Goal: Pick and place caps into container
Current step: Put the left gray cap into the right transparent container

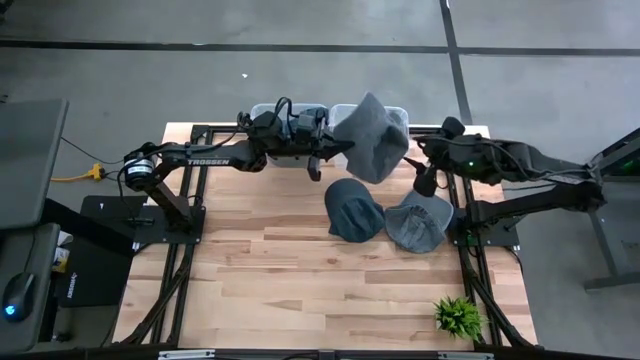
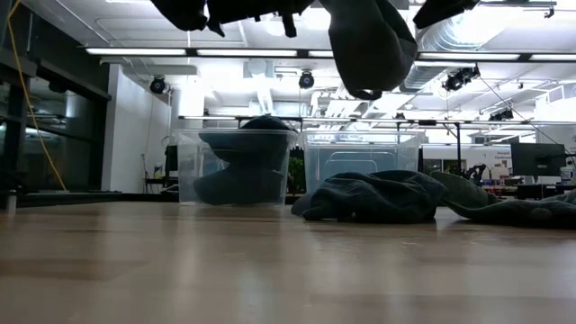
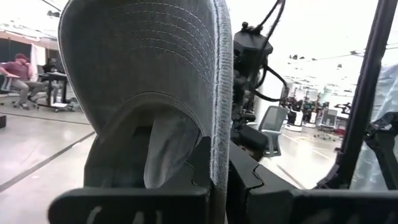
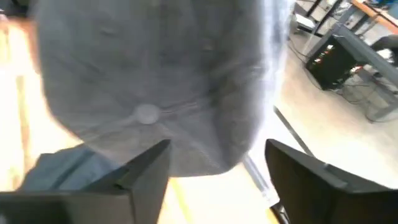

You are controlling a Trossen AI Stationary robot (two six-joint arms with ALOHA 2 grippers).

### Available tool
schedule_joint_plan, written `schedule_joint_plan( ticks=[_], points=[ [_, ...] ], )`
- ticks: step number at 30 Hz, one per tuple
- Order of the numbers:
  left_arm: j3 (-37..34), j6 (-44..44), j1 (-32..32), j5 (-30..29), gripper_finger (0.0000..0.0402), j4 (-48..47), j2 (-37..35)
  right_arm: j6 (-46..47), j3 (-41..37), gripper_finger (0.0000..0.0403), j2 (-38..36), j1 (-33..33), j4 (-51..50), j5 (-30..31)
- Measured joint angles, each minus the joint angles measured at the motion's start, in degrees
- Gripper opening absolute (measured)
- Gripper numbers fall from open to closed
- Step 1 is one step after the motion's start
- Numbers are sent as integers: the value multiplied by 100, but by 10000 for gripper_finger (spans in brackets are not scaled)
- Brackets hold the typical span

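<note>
the table (image 1: 280, 290) fills the high view; two clear containers (image 1: 400, 115) sit at its top centre. the left gripper (image 1: 328, 158) has a grey cap (image 1: 372, 140) clamped by its brim, aloft beside them. handover step: next, close the right gripper on the cap and release the left. the right gripper (image 1: 428, 182), fingers apart, hovers nearby.

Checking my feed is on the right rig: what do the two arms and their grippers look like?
Both arms are dark, jointed metal. The left arm carries white TROSSEN lettering and black cables looping near its wrist. The right arm has a small green light by its wrist. Left gripper and right gripper have flat, angular black fingers.
</note>
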Motion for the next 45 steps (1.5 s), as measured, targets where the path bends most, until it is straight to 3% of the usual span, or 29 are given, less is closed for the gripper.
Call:
schedule_joint_plan(
  ticks=[6, 11, 18, 22, 29, 37, 41, 45],
  points=[
    [0, 0, 0, 101, 3, 8, 0, -124, 0, 300, 1, -364, 80, 80],
    [0, 0, 0, 205, 3, 8, 0, -183, 0, 302, 130, -824, 446, -1067],
    [0, 1, 0, 447, 3, 7, 0, -353, 0, 302, 492, -1416, 719, -2192],
    [-2, 0, 0, 477, 3, -5, 0, -271, 0, 292, 620, -1539, 740, -2437],
    [-2, 0, 2, 468, 3, -34, 0, -78, 0, 206, 563, -1541, 834, -2438],
    [-2, 0, 2, 363, 3, -45, 0, -106, 0, 18, 551, -1541, 920, -2479],
    [-2, 0, 2, 331, 6, -88, 0, -29, 0, 7, 551, -1541, 856, -2559],
    [-2, 2, 1, 236, 34, -169, -1, -73, 0, 4, 551, -1541, 836, -2540]
  ],
)
